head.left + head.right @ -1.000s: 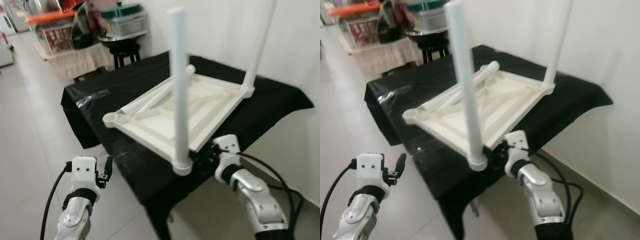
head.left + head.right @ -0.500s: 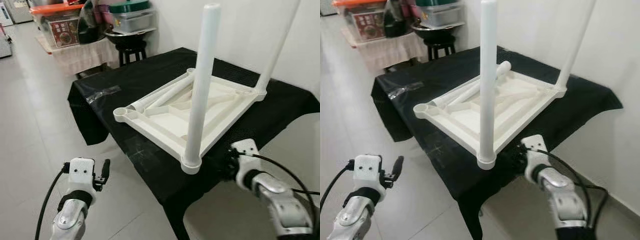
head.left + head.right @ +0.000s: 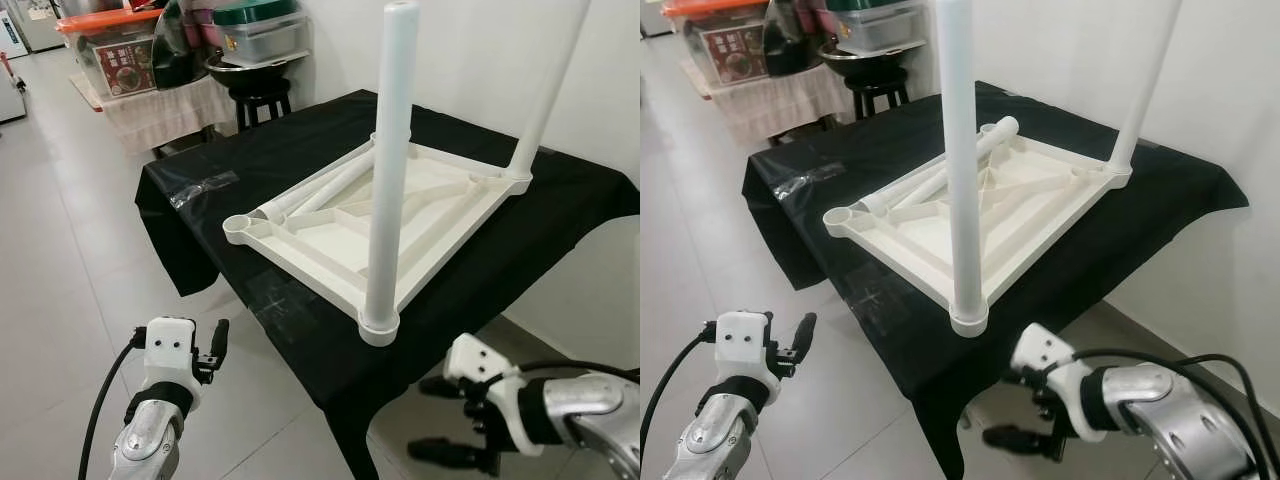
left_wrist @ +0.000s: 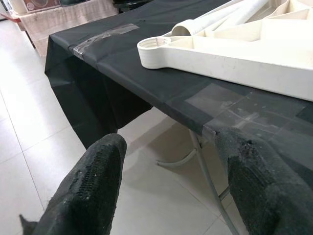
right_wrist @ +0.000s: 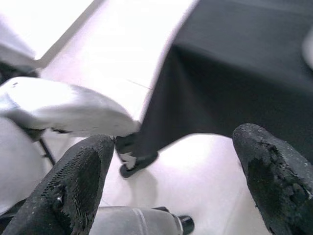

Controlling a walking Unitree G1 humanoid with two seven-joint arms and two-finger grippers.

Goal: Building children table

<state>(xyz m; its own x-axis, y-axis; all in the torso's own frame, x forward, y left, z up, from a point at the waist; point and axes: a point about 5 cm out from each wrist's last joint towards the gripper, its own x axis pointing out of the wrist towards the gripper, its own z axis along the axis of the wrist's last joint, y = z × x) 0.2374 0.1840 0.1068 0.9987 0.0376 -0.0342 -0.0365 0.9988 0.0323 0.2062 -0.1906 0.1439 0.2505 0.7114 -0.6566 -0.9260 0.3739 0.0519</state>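
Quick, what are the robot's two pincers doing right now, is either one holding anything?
Left pincer: open, holding nothing, beside the black-covered table.
Right pincer: open, holding nothing, just off the table's near edge.

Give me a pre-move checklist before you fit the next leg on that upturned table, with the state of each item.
1. Upturned table top lies flat on the black cloth: ok.
2. Near leg stands upright in its corner socket: ok; whether it is fully seated, cannot tell.
3. Far leg stands in its corner socket: ok.
4. Loose legs lie inside the top, ready to pick: ok.
5. Empty socket at the left corner is unblocked: ok.
6. Left claw and right claw are open, hold nothing, and sit just off the table edge: ok, but neither is near a leg.
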